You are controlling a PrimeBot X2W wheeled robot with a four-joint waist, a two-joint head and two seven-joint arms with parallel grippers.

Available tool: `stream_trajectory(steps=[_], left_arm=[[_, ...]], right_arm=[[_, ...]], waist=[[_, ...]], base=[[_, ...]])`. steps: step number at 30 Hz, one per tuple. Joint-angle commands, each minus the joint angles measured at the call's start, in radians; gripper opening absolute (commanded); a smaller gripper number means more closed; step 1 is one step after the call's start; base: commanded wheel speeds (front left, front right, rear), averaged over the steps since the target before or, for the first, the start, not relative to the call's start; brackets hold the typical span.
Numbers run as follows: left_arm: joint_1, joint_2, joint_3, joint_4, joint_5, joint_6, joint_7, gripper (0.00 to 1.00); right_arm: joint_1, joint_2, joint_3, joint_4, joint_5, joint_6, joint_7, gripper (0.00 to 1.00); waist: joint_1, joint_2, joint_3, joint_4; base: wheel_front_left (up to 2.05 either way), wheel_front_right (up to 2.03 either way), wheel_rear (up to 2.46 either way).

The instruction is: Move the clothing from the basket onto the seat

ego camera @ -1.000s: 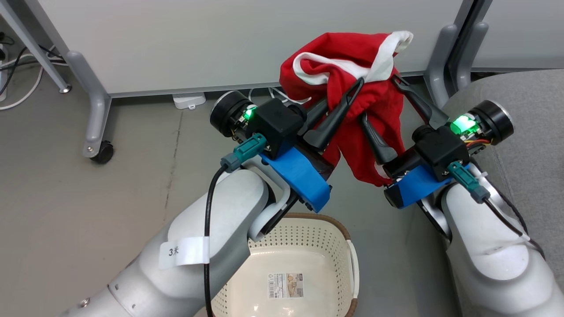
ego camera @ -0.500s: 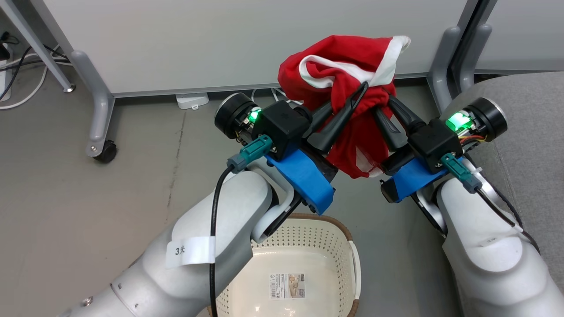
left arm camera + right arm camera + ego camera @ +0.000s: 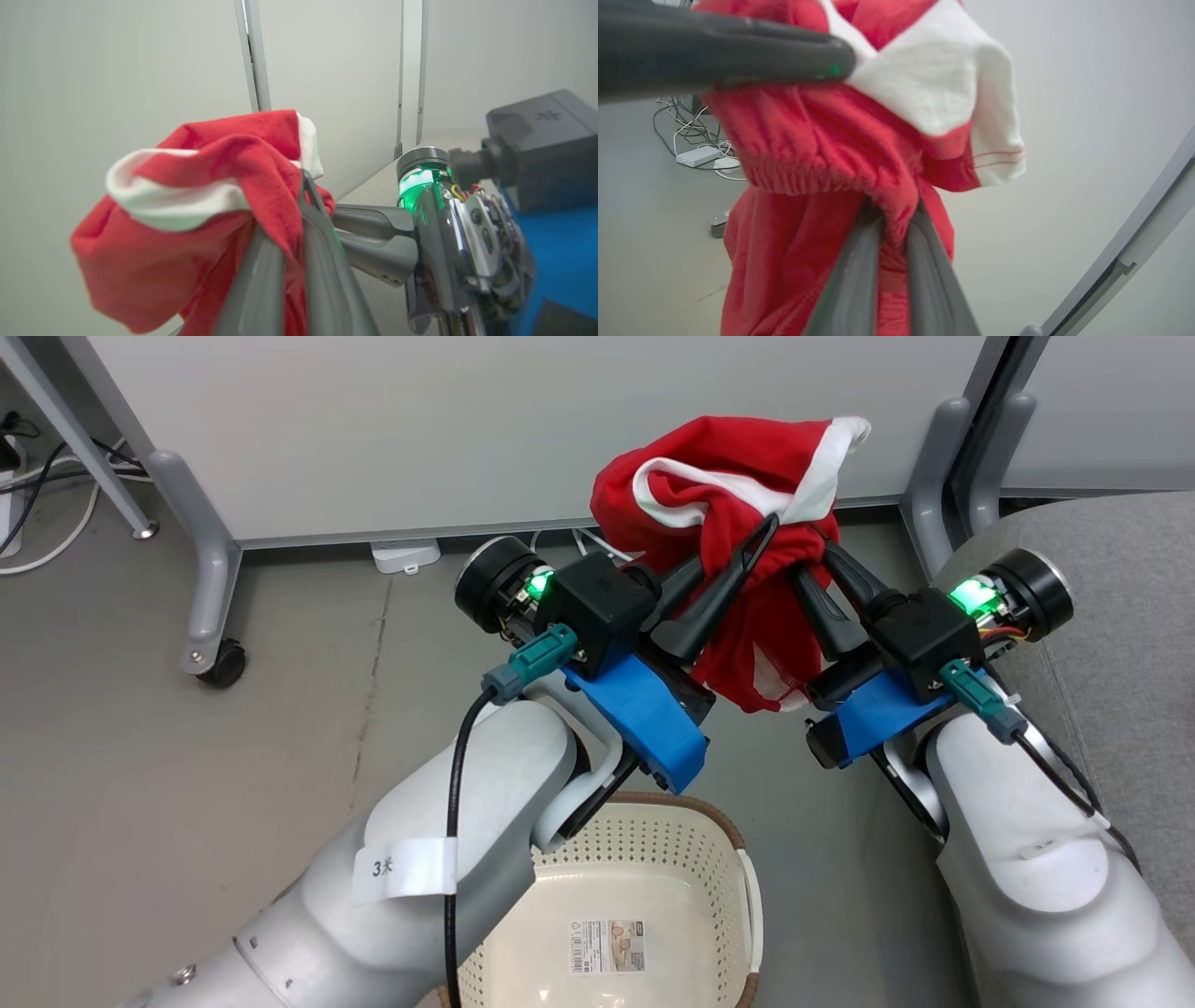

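Between my two grippers, raised off the floor:

1. Clothing [image 3: 738, 523]: a red bundle with white trim is hanging bunched in the air. My left gripper [image 3: 747, 546] is pinching it from the left, its fingers pressed together with red fabric caught between them. My right gripper [image 3: 810, 560] is pinching it from the right, its fingers likewise closing on a fold of the cloth. The two sets of fingertips are meeting just beside each other in the middle of the bundle. The white-trimmed edge is sticking up above them, and a loose red end is drooping below, between my wrists. No lettering or numerals are showing on the folds facing me.

2. Basket [image 3: 719, 821]: cream plastic with perforated walls and a brown rim, it is sitting on the floor [image 3: 187, 756] below my left forearm, nearer to me than the clothing and apart from it. A printed sticker [image 3: 607, 933] with a barcode is showing on its bare inner floor; the print is too small to read.

3. Seat [image 3: 1120, 579]: the grey cushion is lying to my right, beside and behind my right wrist. The clothing is not touching it.

4. Tag [image 3: 403, 868]: a white strip is fixed to the black cable along my left forearm, reading "3" and then a character I cannot make out.
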Motion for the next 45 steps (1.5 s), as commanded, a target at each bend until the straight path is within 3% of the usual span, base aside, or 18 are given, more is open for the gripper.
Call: stream_trajectory(steps=[1, 7, 8, 9, 26, 45], left_arm=[[-0.013, 0.003, 0.0, 0.002, 0.0, 0.001, -0.005, 0.0], [-0.016, 0.006, -0.001, 0.003, 0.001, 0.011, -0.007, 0.0], [-0.017, 0.007, 0.001, 0.004, 0.005, 0.016, -0.007, 0.58], [-0.017, 0.007, 0.001, 0.004, 0.007, 0.019, -0.008, 1.0], [-0.022, 0.029, -0.001, -0.006, 0.01, 0.043, -0.008, 1.0], [-0.043, 0.052, -0.043, -0.012, 0.056, 0.055, -0.01, 1.0]], right_arm=[[0.007, -0.004, -0.003, 0.003, 0.006, 0.0, -0.001, 0.0], [0.009, 0.002, -0.007, 0.007, 0.017, 0.0, -0.001, 0.0], [0.009, 0.002, -0.008, 0.008, 0.019, 0.0, -0.001, 0.0], [0.009, 0.003, -0.01, 0.008, 0.023, 0.0, -0.001, 0.0], [0.005, 0.01, -0.113, -0.022, 0.055, 0.0, -0.001, 0.0], [0.037, 0.015, -0.287, -0.115, 0.065, 0.0, -0.001, 0.0]], waist=[[-0.0001, -0.0001, 0.0, 0.0], [-0.0001, -0.0001, 0.003, -0.001], [-0.0001, -0.0001, 0.004, -0.002], [-0.0001, -0.0001, 0.004, -0.002], [-0.0001, -0.0001, 0.059, -0.026], [-0.0001, -0.0001, 0.187, -0.194]], base=[[0.0, 0.0, 0.0], [0.0, 0.0, 0.0], [0.0, 0.0, 0.0], [0.0, 0.0, 0.0], [0.0, 0.0, 0.0], [0.0, 0.0, 0.0]])
